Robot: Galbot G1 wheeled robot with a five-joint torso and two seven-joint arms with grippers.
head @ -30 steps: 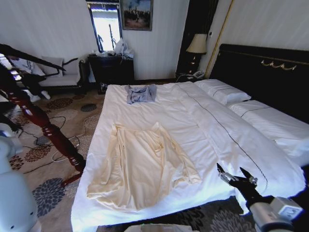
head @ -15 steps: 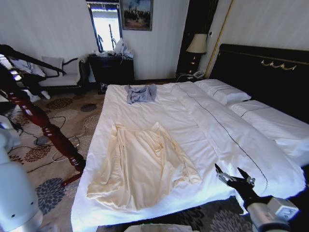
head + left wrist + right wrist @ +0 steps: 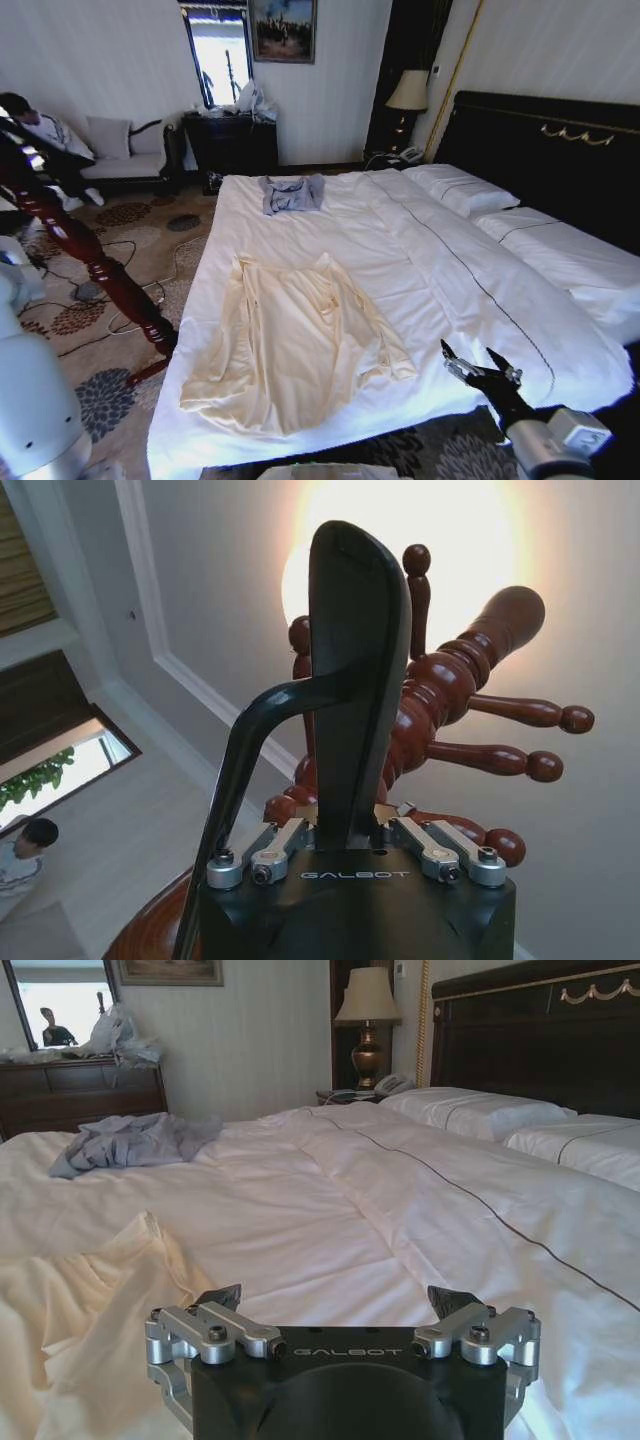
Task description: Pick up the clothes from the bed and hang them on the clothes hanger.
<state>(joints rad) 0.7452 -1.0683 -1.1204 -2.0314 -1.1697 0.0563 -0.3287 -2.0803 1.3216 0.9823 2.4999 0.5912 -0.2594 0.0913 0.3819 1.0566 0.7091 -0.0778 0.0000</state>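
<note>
Lower right, right gripper (image 3: 479, 362) spread apart beside the bed (image 3: 480, 290), clothes (image 3: 290, 345) flat centre-left, left gripper (image 3: 350, 830) clamped on the clothes hanger (image 3: 350, 670).

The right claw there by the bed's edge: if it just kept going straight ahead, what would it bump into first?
Probably the white bed itself. The open right claw points low across the sheet, with the cream clothes just off to its side; depth is hard to judge.

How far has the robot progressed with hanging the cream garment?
Done: the left claw is shut on the black hanger, beside the red wooden post. In hand: the right claw, open, hovers at the bed's near edge. Left: the cream garment lies flat on the sheet, ungrasped, so picking it up and hanging it remain.
</note>
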